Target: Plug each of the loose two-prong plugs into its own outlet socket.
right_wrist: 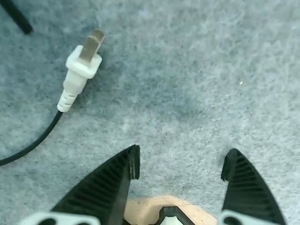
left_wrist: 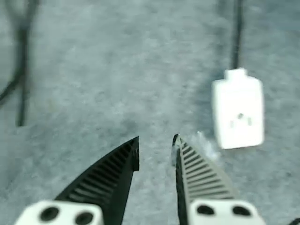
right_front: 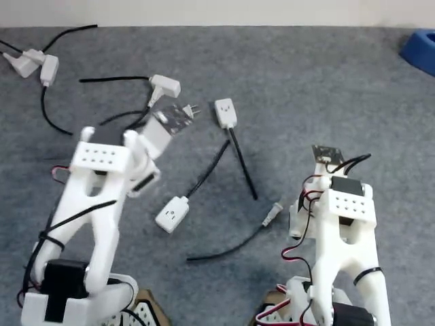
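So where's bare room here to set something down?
The widest bare carpet lies between the upper socket and the blue object at the far right corner. Crowded: the middle, where black cords cross between the lower socket and the loose plug, and around the left gripper.

You're working over a mottled grey felt tabletop (right_front: pixel 306 81). The white moulded two-prong plug (right_wrist: pixel 79 70) has dull brass-coloured prongs and a black cord (right_wrist: pixel 28 145). The white rectangular outlet socket (left_wrist: pixel 237 112) is plain. Your white plastic robot arms (right_front: pixel 102 204) carry black ridged fingers (right_wrist: pixel 108 183) and thin red-and-black wires (right_front: pixel 309 197). The blue plastic tub (right_front: pixel 420 51) is unpatterned.
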### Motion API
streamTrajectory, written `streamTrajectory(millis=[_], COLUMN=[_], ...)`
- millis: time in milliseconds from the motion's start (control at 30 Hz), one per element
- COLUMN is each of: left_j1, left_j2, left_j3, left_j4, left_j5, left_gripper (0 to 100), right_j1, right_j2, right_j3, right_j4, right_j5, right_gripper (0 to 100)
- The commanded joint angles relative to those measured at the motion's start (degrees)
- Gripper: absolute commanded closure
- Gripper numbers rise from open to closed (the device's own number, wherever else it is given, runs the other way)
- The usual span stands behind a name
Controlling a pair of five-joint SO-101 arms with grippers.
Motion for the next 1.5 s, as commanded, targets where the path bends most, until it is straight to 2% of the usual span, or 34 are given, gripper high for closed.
streamTrajectory(millis=[0, 233, 367, 567, 733, 800, 900, 1033, 1100, 1300, 1467], left_j1=[5.1, 7.2, 6.8, 6.7, 4.8, 2.2, 0.1, 3.1, 5.5, 14.4, 16.1], left_j2=[-2.4, -2.1, -2.0, -2.0, -2.0, -2.0, -2.1, -2.6, -2.6, -2.3, -2.2], left_j3=[3.7, 10.6, 15.2, 24.6, 26.1, 22.5, 15.1, 7.3, 4.3, 3.4, 3.4], left_j4=[-1.5, -6.9, -11.0, -21.3, -23.8, -23.2, -15.0, -5.9, -3.3, -2.0, -1.9], left_j5=[2.5, 3.5, 3.3, 3.3, 3.2, 2.6, 0.7, 1.3, 4.6, 10.1, 10.7], left_gripper=[87, 87, 87, 87, 87, 87, 87, 87, 87, 87, 87], right_j1=[-0.5, -0.5, -0.5, -0.5, -0.5, -0.5, -0.5, -0.5, -0.5, -0.5, -0.5], right_j2=[-1.7, -1.6, -1.6, -1.6, -1.6, -1.6, -1.6, -1.7, -1.7, -1.7, -1.6], right_j3=[-0.2, -0.2, -0.2, -0.2, -0.2, -0.2, -0.2, -0.2, -0.2, -0.2, -0.2], right_j4=[0.4, 0.4, 0.3, 0.4, 0.4, 0.5, 0.5, 0.5, 0.5, 0.5, 0.4], right_j5=[-0.2, -0.2, -0.2, -0.2, -0.2, -0.2, -0.2, -0.2, -0.2, -0.2, -0.2], right_gripper=[71.7, 71.7, 71.7, 71.7, 71.7, 71.7, 71.7, 71.7, 71.7, 71.7, 71.7])
